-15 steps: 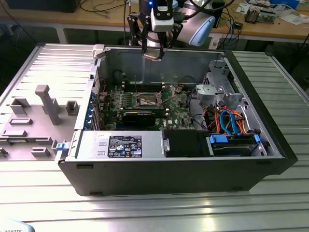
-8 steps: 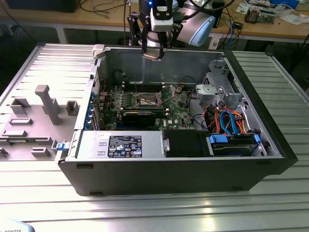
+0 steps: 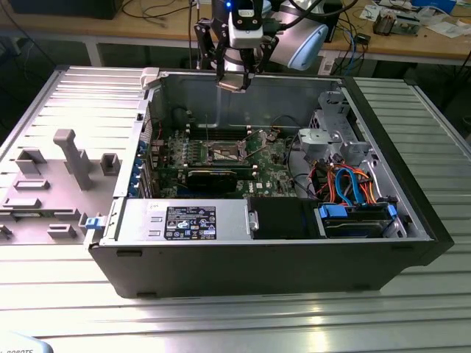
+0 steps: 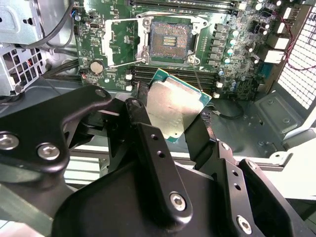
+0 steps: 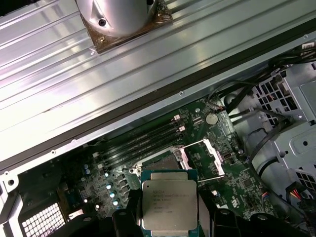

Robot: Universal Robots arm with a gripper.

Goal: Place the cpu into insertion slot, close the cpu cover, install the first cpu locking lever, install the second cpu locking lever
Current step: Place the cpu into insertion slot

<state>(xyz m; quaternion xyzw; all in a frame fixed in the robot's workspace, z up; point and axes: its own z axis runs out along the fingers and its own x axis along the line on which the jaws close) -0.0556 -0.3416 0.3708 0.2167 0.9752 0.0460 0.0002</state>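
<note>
Two black fingers (image 4: 139, 112) of the gripper (image 4: 170, 117) pinch the cpu (image 4: 174, 104), a small flat square chip with a dull silver top and a green rim, by opposite edges. In the first wrist view the cpu (image 5: 169, 205) sits square and roughly level between them.

In the exterior view the gripper (image 3: 232, 81) hangs high over one wall of the open black computer case (image 3: 257, 265), which lies at the middle of the ribbed metal tabletop (image 3: 235, 323). The insertion slot (image 4: 170, 42), a silver-rimmed square socket with a dark centre on the green circuit board (image 4: 94, 29), lies well below the chip. The cpu cover (image 4: 121, 44), a thin silver metal frame, stands swung open beside it, so I judge the way in clear.

To do this well I'd centre over the socket first and match the chip's edges to the rim. Then I'd come straight down without dragging across the contacts, and let go only once it rests flat.
</note>
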